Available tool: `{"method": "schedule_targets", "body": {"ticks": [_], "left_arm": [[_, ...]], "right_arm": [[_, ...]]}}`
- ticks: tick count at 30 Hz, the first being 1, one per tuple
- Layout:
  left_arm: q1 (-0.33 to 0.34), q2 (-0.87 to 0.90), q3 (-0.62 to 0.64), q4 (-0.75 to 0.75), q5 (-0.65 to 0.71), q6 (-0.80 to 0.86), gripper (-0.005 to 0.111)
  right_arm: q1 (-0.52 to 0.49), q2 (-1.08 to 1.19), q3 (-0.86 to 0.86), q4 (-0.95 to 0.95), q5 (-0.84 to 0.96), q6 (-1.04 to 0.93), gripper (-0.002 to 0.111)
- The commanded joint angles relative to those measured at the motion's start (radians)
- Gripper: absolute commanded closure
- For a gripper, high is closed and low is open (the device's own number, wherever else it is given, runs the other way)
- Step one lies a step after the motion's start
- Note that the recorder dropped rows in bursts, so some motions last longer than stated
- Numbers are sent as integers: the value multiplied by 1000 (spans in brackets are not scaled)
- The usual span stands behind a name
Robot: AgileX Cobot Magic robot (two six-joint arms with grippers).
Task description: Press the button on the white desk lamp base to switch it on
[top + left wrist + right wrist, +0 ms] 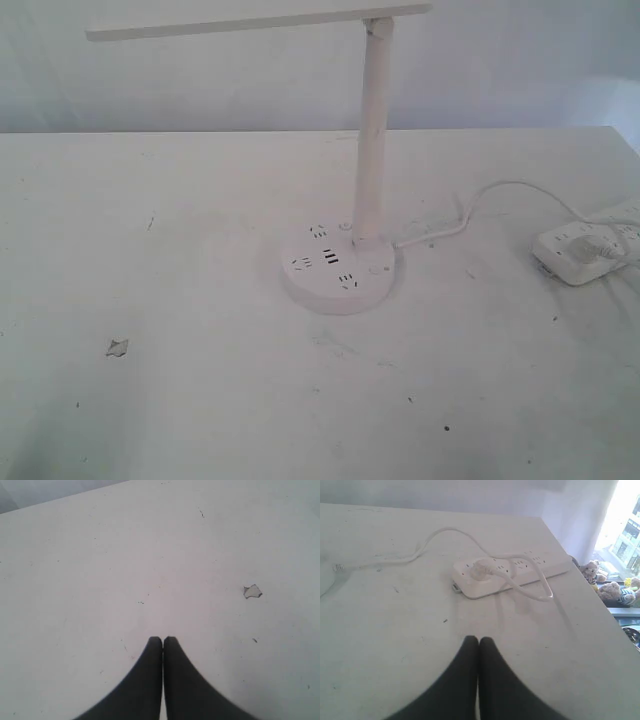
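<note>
Exterior view: elevated, slanting down on the table [200, 400]. Left wrist view: close above the table behind the left gripper [162, 641]; shares the chipped spot [252, 591] with the exterior view. Right wrist view: low behind the right gripper [479, 641]; shares the power strip [510, 572].

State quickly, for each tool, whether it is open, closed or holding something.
Left tool: closed, holding nothing.
Right tool: closed, holding nothing.
</note>
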Motion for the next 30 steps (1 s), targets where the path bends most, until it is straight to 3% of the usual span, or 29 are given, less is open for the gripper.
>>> {"method": "schedule_targets", "body": {"ticks": [1,30], "left_arm": [[1,-4,3,-1,1,-1,107],[1,-4,3,-1,1,-1,107]], "right_arm": [[-7,-6,5,0,-14,-1,108],[-7,-6,5,-8,-14,-13,108]]}}
